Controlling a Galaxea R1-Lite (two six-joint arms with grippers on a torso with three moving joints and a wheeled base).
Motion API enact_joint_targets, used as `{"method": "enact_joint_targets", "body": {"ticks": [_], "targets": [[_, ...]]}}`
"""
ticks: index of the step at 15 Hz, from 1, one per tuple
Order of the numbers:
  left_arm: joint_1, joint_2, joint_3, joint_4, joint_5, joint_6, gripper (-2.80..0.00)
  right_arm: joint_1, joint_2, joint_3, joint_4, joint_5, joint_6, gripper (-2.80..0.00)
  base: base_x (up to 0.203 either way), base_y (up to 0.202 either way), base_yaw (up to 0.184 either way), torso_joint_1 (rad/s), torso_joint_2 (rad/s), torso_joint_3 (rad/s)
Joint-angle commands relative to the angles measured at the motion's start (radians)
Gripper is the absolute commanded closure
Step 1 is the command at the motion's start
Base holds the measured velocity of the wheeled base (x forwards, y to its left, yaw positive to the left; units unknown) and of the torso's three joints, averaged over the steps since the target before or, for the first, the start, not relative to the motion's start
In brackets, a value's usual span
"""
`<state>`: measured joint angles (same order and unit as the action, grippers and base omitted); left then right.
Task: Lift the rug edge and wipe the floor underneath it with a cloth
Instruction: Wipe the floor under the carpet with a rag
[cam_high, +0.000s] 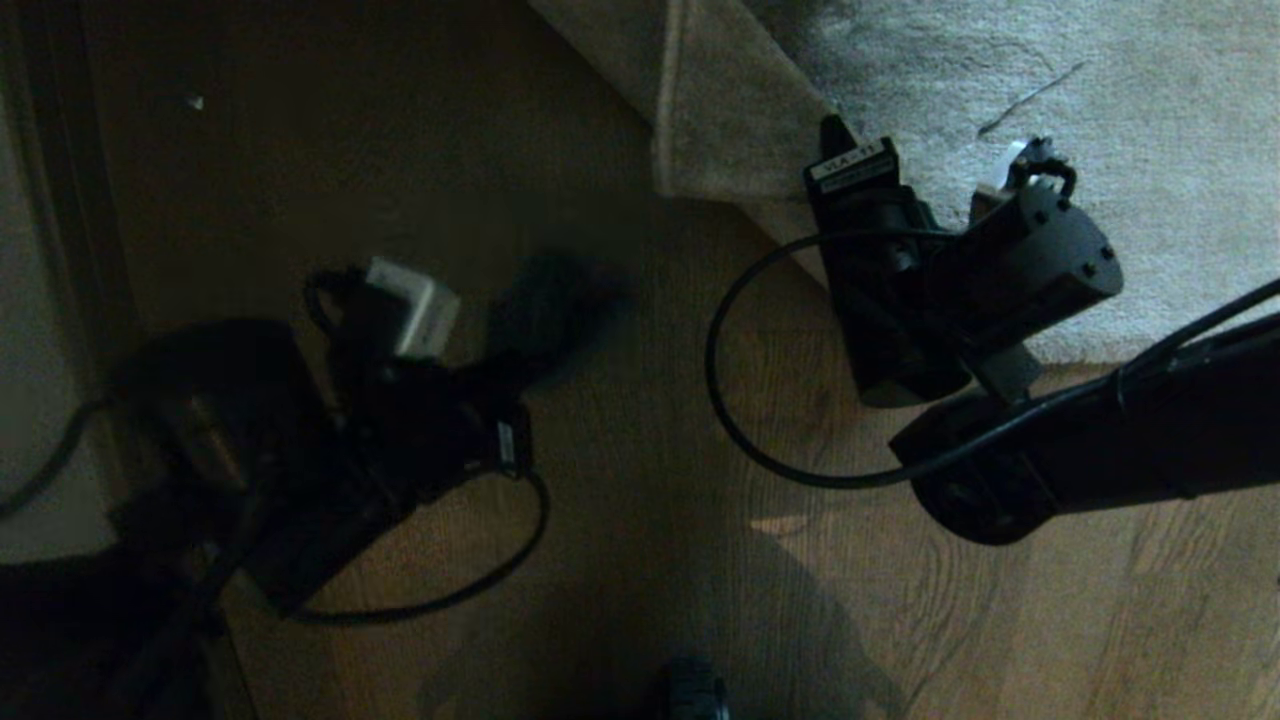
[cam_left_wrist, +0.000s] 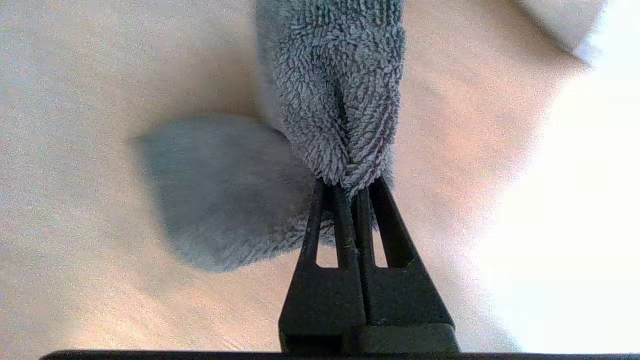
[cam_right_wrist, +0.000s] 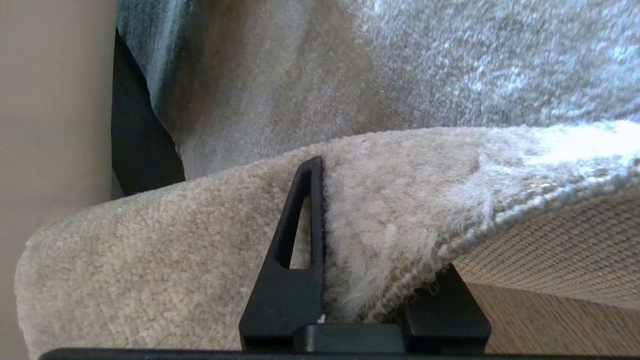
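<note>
From the head camera I see brown wood-plank floor filling most of the view, with the light grey rug in the upper right. The rug's near edge runs slantwise from the top centre down toward the right, and its corner section is folded back, showing a paler strip with a straight hem line.

My right tool is clamped on the rug's edge. In the right wrist camera one black finger lies on the pile side and the other sits beneath the woven backing, so the edge is raised clear of the floor, with wood planks showing beneath it. The rug's edge runs crosswise to the fingers.

My left tool is at the left of the head view, blurred, over bare floor and well apart from the rug. In the left wrist camera its fingers are pressed together on the cloth, a grey terry rag. The cloth's long axis points straight out ahead of the fingers, and a lobe of it droops to one side.

A white label on the right wrist housing carries dark print; I can make out something like "VLA" followed by digits, not clearly.
</note>
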<state>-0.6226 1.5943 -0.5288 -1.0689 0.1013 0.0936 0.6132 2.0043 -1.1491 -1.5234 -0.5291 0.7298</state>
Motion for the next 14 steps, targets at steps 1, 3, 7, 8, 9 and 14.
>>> {"method": "enact_joint_targets", "body": {"ticks": [1,3,7,8,9,14], "targets": [[-0.09,-0.036,0.067,-0.004,-0.003,0.0,0.0,0.002,0.005,-0.001,-0.026,-0.003,0.003,0.0,0.0,0.0,0.0,0.0,0.0,0.0],[-0.156,0.019,0.075,-0.004,-0.005,0.0,0.0,0.001,0.003,-0.011,-0.026,-0.003,0.004,0.0,0.0,0.0,0.0,0.0,0.0,0.0],[-0.217,0.151,0.025,-0.006,-0.003,0.0,0.0,-0.003,-0.002,-0.104,-0.028,-0.001,0.004,0.0,0.0,0.0,0.0,0.0,0.0,0.0],[-0.219,0.178,-0.009,-0.006,-0.002,0.0,0.0,-0.003,-0.002,-0.11,-0.026,0.0,0.003,0.0,0.0,0.0,0.0,0.0,0.0,0.0],[-0.219,0.212,-0.048,-0.006,-0.002,0.0,0.0,-0.003,-0.002,-0.11,-0.026,0.0,0.002,0.0,0.0,0.0,0.0,0.0,0.0,0.0],[-0.217,0.397,-0.224,-0.008,0.0,-0.004,0.0,-0.012,0.001,-0.103,-0.026,0.0,0.002,0.0,0.0,0.0,0.0,0.0,0.0,0.0]]}}
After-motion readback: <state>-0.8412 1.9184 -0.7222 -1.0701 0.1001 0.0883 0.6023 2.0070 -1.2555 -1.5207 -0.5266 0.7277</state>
